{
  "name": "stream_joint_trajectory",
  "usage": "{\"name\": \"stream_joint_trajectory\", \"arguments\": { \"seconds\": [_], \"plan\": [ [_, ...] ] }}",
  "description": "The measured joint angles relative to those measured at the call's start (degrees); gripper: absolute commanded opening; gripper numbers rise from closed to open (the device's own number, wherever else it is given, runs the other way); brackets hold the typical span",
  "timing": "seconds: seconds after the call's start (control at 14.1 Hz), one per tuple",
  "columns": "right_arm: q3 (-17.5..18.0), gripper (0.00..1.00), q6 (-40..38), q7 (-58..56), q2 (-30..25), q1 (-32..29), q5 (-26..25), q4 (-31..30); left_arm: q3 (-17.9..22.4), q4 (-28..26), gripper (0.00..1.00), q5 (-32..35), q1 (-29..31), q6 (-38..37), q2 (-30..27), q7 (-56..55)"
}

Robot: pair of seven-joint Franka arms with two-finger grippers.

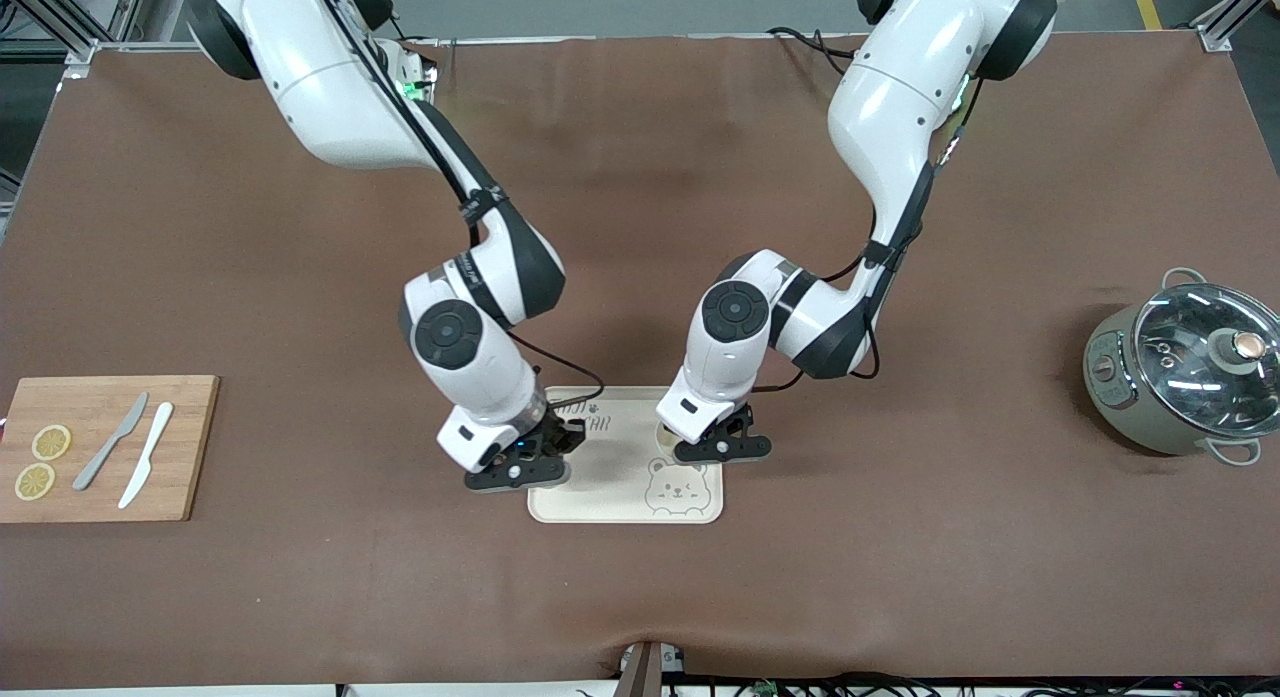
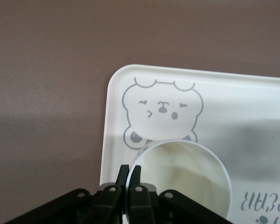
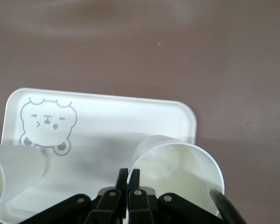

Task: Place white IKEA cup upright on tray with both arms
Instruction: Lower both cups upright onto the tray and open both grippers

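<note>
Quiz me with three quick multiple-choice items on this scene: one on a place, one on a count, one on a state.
1. Where does the tray lie?
A. Between the cutting board and the pot
B. On the cutting board
C. Under the pot

2. How many knives lie on the cutting board?
A. One
B. Two
C. Four

3. What is the left pincer doing?
A. Hanging wide open over bare table
B. Shut on a white cup's rim
C. Shut on the pot's lid

Key: 1 A, the tray sits mid-table with the board toward the right arm's end and the pot toward the left arm's. 2 B, a grey knife and a white knife. 3 B, its fingers pinch the rim over the tray.
</note>
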Motion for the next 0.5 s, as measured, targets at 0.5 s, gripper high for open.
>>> {"name": "stream_joint_trajectory", "arguments": {
  "seconds": [0.5],
  "plan": [
    [-0.05,0.0,0.0,-0.21,3.73,2.55,-0.1,1.41,0.0,0.7,0.0,0.0,-0.11,3.35,1.19,-0.06]
  ]
}}
